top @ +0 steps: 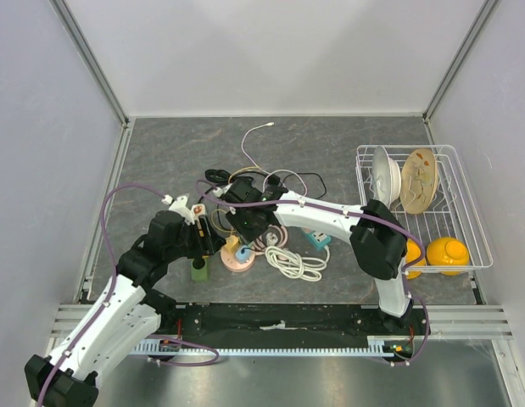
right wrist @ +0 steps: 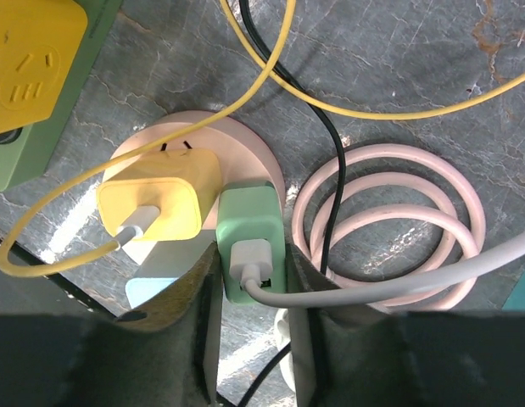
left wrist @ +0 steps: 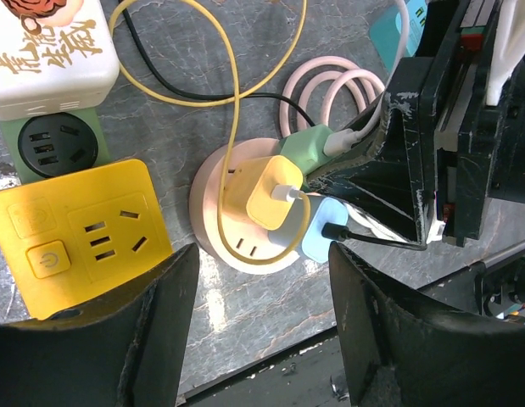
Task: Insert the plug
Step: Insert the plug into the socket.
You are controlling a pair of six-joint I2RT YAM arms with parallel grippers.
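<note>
Right wrist view: the right gripper (right wrist: 254, 264) is clamped part-open around the green plug (right wrist: 249, 222), with a finger pressed on each side. That plug sits at the five o'clock rim of the round pink socket hub (right wrist: 245, 140). A yellow plug (right wrist: 160, 199) is at its nine o'clock and a coiled pink cable (right wrist: 389, 225) at three. The left gripper (left wrist: 262, 254) hangs released above the hub, jaws wide, grasping nothing.
</note>
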